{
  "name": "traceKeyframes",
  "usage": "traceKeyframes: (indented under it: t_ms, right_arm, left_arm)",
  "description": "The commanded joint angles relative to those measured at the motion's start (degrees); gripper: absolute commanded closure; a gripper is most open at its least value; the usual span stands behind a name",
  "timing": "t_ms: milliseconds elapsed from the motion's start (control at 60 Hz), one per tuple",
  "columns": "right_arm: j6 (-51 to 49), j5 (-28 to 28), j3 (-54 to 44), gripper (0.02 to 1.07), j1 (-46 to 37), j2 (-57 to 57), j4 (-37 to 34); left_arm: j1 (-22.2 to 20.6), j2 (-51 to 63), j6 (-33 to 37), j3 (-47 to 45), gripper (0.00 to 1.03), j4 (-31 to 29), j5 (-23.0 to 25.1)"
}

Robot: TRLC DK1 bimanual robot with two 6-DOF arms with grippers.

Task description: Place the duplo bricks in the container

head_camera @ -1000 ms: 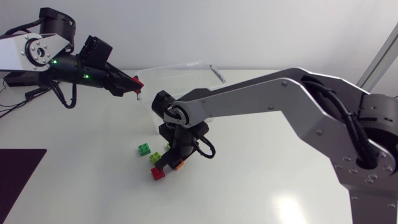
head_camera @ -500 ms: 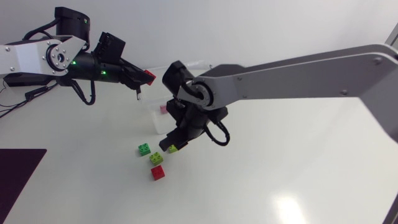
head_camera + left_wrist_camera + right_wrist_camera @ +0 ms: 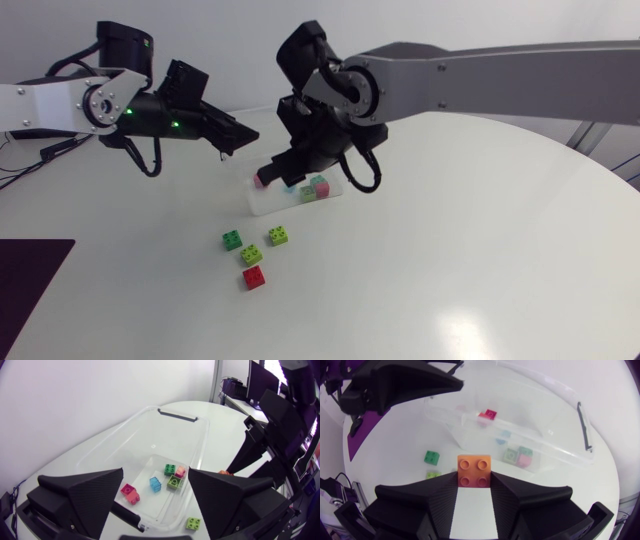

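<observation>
1. The right tool (image 3: 474,486) is clamped on the orange brick (image 3: 474,472), one finger on each side and the studs facing the wrist camera. A side grip makes sense here: spread the fingers and the brick just falls.
2. From the head view, that tool (image 3: 288,170) hangs above the clear container (image 3: 262,203), near its front wall. My guess is it's up that high to clear the rim.
3. The left tool (image 3: 155,476) is spread wide with nothing in it, hovering over the container's open top. Both tools are crowding the same box, so I'd watch for a bump.
4. Six bricks are already inside, bunched at one end: two pink-red bricks (image 3: 129,493), a blue brick (image 3: 155,483), a dark green brick (image 3: 170,469), a light green brick (image 3: 174,481) and a pink brick (image 3: 180,472).
5. Four are loose on the table (image 3: 450,250), near the container's front wall: a green brick (image 3: 232,239), a lime brick (image 3: 278,235), a second lime brick (image 3: 251,254) and a red brick (image 3: 254,277). So it's roughly halfway done, I reckon.
</observation>
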Motion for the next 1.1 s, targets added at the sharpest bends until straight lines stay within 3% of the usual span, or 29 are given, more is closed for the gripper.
traceKeyframes:
  t_ms: [0, 200, 450, 883, 1083]
  right_arm:
    - [1.2, 0.6, 3.1, 0.84, -0.5, -0.9, 0.4]
    - [1.5, 0.6, 5.9, 0.84, -1.0, 0.1, 0.4]
    - [1.5, 1.4, 9.3, 0.84, -1.9, 1.8, 0.5]
    - [1.1, 3.2, 15.6, 0.83, -1.7, 7.9, 1.1]
    - [0.4, 4.2, 19.1, 0.82, -1.6, 11.5, 1.0]
  left_arm:
    - [1.5, -6.6, -2.0, -1.5, 0.06, -0.7, 0.0]
    - [2.1, -14.2, 3.5, -6.8, 0.08, -8.9, 0.7]
    - [0.8, -18.9, 12.0, -18.2, 0.08, -12.5, 0.9]
    - [-5.0, -18.5, 18.3, -30.2, 0.08, -12.2, 0.6]
    - [-9.4, -14.3, 18.4, -34.8, 0.09, -7.3, -2.3]
